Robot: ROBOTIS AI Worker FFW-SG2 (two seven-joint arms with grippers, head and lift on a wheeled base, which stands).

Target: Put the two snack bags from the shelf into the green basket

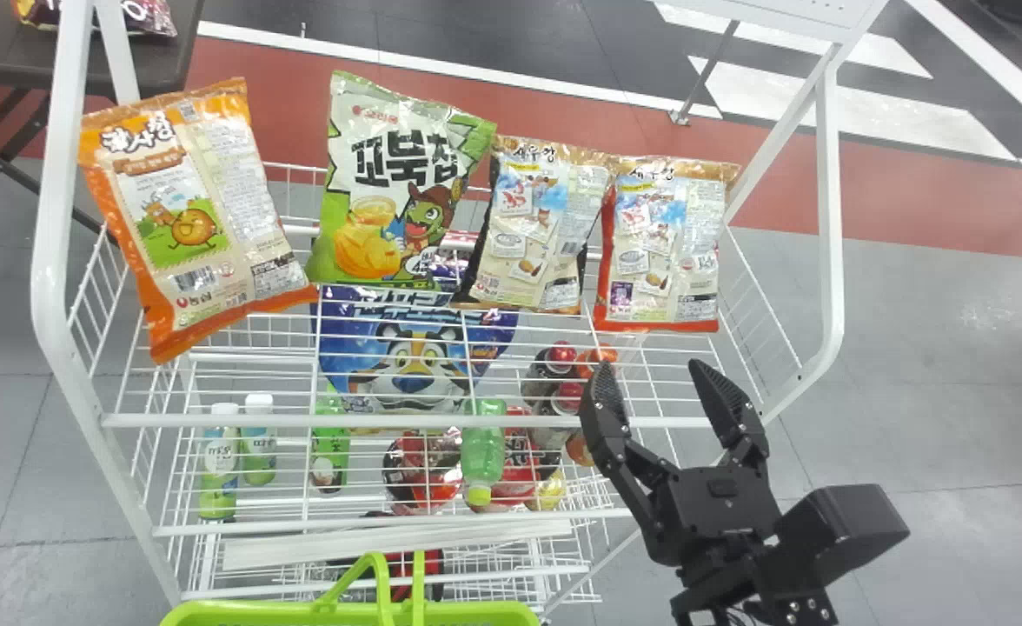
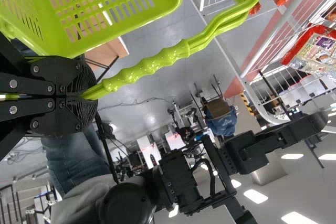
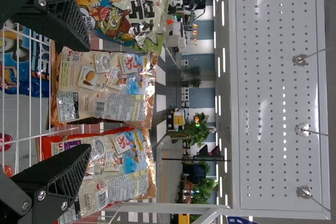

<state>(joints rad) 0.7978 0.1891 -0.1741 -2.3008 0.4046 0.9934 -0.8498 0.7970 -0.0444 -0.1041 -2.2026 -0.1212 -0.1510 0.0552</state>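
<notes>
In the head view my right gripper [image 1: 650,391] stands open just in front of the shelf's right part, below two shrimp snack bags, one dark-edged [image 1: 537,226], one red-edged [image 1: 663,243]. An orange bag [image 1: 198,217] and a green bag [image 1: 398,187] stand to their left. The right wrist view has the open right gripper [image 3: 79,98] before the dark-edged bag [image 3: 102,87] and the red-edged bag [image 3: 113,169], nothing between its fingers. The green basket [image 1: 285,612] is at the bottom edge; in the left wrist view my left gripper [image 2: 88,96] is shut on the handle of the basket [image 2: 173,3].
White wire shelf rack [image 1: 407,421] with posts at both sides. Its lower tiers hold a blue bag [image 1: 411,356], bottles [image 1: 481,448] and cup noodles [image 1: 420,469]. A white perforated panel [image 3: 281,93] rises above the shelf. A dark table [image 1: 7,52] stands back left.
</notes>
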